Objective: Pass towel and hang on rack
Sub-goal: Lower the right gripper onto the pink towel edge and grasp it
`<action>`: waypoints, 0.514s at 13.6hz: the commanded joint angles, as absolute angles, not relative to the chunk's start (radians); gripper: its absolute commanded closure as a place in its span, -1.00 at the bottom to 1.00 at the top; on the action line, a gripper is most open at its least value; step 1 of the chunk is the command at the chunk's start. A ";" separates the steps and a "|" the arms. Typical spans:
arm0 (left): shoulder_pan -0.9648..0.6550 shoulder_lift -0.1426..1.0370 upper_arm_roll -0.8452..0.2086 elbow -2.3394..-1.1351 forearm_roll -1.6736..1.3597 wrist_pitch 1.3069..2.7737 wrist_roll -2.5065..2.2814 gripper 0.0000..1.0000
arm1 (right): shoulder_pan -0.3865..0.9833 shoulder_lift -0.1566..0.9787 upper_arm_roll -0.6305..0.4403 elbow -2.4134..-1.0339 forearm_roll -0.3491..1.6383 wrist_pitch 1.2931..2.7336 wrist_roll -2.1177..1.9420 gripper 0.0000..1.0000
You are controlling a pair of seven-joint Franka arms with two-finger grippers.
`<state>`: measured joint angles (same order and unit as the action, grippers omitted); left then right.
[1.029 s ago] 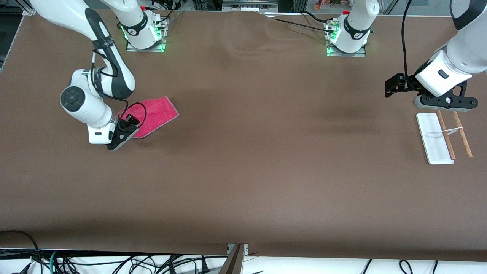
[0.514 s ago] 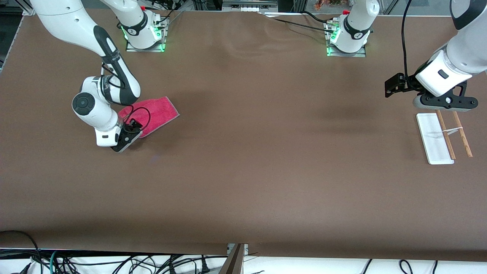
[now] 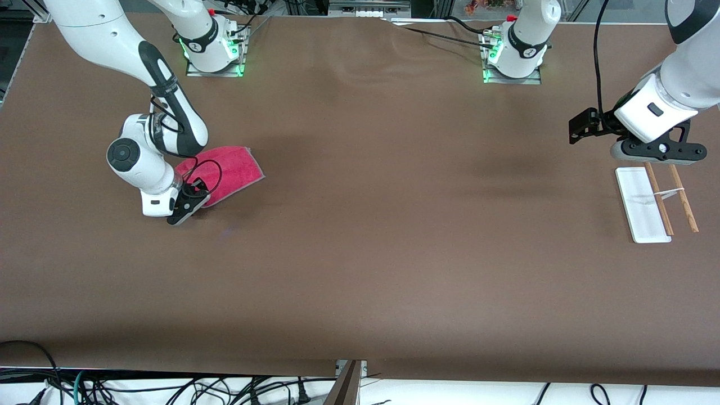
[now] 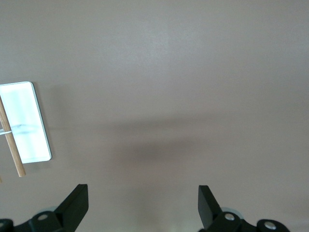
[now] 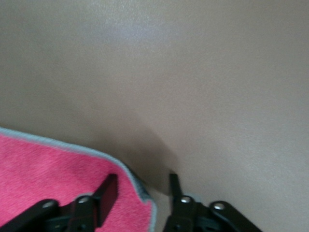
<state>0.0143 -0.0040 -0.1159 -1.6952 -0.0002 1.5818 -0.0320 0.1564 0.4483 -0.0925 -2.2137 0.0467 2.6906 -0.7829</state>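
Your right gripper [image 5: 142,193] is pinching the towel [image 3: 228,175] corner, not yet lifted. Left gripper [image 4: 142,205] waits spread above the rack [image 3: 655,202]; passing and hanging remain.

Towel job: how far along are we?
Nothing finished. The towel lies on the table at the right arm's end; the right claw straddles its corner, fingers partly closed. Lift, pass and hanging remain. The left claw waits open beside the bare rack.
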 commanded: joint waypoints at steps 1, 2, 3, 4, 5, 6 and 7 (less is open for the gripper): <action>0.015 -0.009 -0.121 -1.680 0.023 1.560 -0.034 -1.00 | 0.146 0.442 -0.083 -2.237 0.071 2.692 -0.788 0.74; 0.015 -0.009 -0.121 -1.680 0.023 1.560 -0.034 -1.00 | 0.146 0.440 -0.081 -2.237 0.071 2.683 -0.766 0.98; 0.015 -0.009 -0.121 -1.680 0.023 1.560 -0.034 -1.00 | 0.146 0.433 -0.080 -2.232 0.071 2.662 -0.729 1.00; 0.014 -0.009 -0.121 -1.680 0.023 1.560 -0.034 -1.00 | 0.149 0.417 -0.077 -2.221 0.071 2.625 -0.704 1.00; 0.014 -0.009 -0.121 -1.680 0.023 1.560 -0.034 -1.00 | 0.150 0.402 -0.075 -2.195 0.071 2.573 -0.683 1.00; 0.014 -0.009 -0.121 -1.680 0.023 1.560 -0.034 -1.00 | 0.150 0.387 -0.066 -2.163 0.071 2.494 -0.649 1.00; 0.014 -0.009 -0.121 -1.680 0.023 1.560 -0.034 -1.00 | 0.152 0.374 -0.058 -2.120 0.071 2.409 -0.608 1.00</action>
<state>0.0141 -0.0040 -0.1161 -1.6952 -0.0002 1.5812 -0.0320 0.1570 0.4214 -0.0806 -2.1761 0.0589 2.5461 -0.6681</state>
